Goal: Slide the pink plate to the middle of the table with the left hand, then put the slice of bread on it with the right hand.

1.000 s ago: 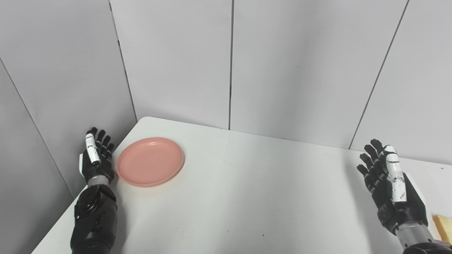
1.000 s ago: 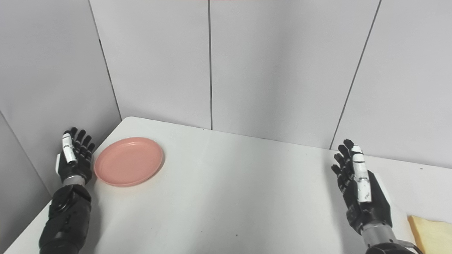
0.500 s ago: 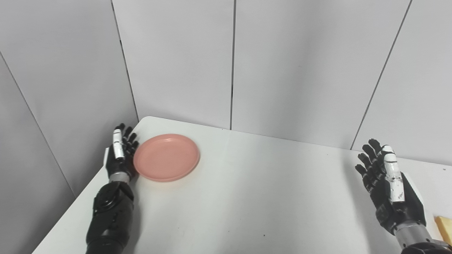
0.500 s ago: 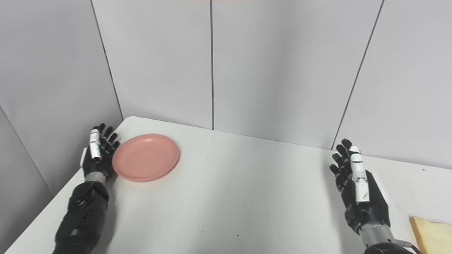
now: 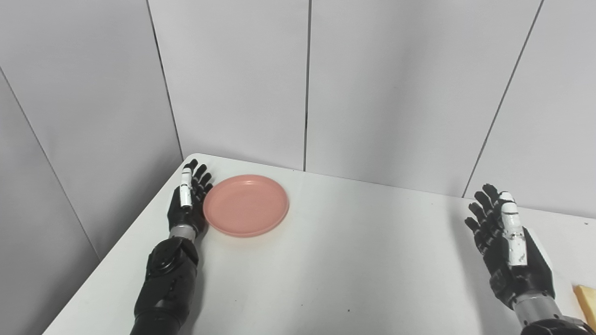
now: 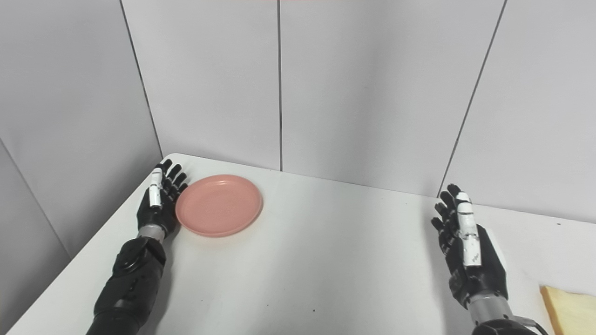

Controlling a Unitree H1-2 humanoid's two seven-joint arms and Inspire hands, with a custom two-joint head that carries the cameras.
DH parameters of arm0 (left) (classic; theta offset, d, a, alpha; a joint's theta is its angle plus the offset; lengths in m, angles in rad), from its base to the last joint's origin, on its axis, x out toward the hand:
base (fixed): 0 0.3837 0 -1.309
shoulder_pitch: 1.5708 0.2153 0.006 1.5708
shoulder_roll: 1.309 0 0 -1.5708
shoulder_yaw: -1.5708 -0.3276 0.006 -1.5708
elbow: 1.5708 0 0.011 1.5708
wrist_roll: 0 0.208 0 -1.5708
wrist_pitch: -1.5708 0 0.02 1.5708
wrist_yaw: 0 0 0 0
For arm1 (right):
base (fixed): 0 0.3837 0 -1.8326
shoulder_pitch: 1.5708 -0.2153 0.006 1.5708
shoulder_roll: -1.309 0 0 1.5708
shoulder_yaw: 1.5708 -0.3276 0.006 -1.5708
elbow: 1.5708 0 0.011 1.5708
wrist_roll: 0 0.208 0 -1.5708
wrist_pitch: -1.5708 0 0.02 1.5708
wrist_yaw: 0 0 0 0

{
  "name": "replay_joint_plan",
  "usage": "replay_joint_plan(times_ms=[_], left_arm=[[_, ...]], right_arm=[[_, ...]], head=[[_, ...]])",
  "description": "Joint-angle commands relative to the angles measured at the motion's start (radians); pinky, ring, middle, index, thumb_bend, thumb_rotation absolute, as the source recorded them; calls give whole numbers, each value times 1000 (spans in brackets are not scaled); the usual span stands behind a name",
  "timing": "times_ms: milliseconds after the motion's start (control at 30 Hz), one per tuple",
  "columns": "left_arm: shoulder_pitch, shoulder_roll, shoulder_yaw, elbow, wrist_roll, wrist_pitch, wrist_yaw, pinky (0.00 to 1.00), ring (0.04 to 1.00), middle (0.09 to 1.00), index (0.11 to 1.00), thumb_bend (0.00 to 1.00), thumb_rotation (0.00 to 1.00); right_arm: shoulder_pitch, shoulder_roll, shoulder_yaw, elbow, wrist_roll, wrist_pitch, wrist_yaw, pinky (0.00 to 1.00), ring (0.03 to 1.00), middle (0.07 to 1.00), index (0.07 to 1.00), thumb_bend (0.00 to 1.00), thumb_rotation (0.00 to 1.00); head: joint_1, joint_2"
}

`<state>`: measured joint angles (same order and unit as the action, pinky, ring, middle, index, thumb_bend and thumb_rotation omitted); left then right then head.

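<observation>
I see the round pink plastic plate (image 5: 246,205) lying flat in the far left part of the white surface (image 5: 335,260), near its rounded back corner, with wide bare room to its right. My left hand (image 5: 187,204) stands edge-on against the plate's left rim, fingers (image 5: 201,179) straight and apart, gripping nothing. My right hand (image 6: 468,246) hovers open at the right side, fingers spread, holding nothing. The tan slice of bread (image 6: 568,309) lies at the near right edge. Grey panelled walls (image 5: 396,83) enclose the back.
</observation>
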<state>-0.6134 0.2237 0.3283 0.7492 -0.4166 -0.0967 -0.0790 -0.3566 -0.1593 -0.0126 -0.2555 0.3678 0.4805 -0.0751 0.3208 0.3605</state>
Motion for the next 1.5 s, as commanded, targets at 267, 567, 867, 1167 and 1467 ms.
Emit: replay_joint_plan(times_ms=[267,567,867,1167,1467], left_arm=[[-36,-16,-73,66,37,-1,-103,976,954,949,940,400,1000],[4,-24,-128,-67,35,78,-163,994,970,965,952,433,999],[61,-88,-198,-273,71,222,-133,972,960,949,940,370,1000],[105,-149,-236,-436,52,356,-149,979,971,960,941,349,1000],[144,-195,-279,-577,46,456,-163,988,970,961,948,338,1000]], right_arm=[[-13,27,-19,37,-54,-53,54,1000,1000,1000,1000,130,1000],[-17,58,-32,84,-93,-83,69,1000,1000,1000,1000,201,1000],[-24,88,-37,109,-125,-82,70,1000,1000,1000,1000,237,1000],[-26,96,-32,107,-151,-78,78,1000,1000,1000,1000,247,1000],[-26,99,-21,89,-175,-76,75,1000,1000,1000,1000,256,1000]], head=[[-94,3],[-225,34],[-290,44],[-320,72],[-336,91]])
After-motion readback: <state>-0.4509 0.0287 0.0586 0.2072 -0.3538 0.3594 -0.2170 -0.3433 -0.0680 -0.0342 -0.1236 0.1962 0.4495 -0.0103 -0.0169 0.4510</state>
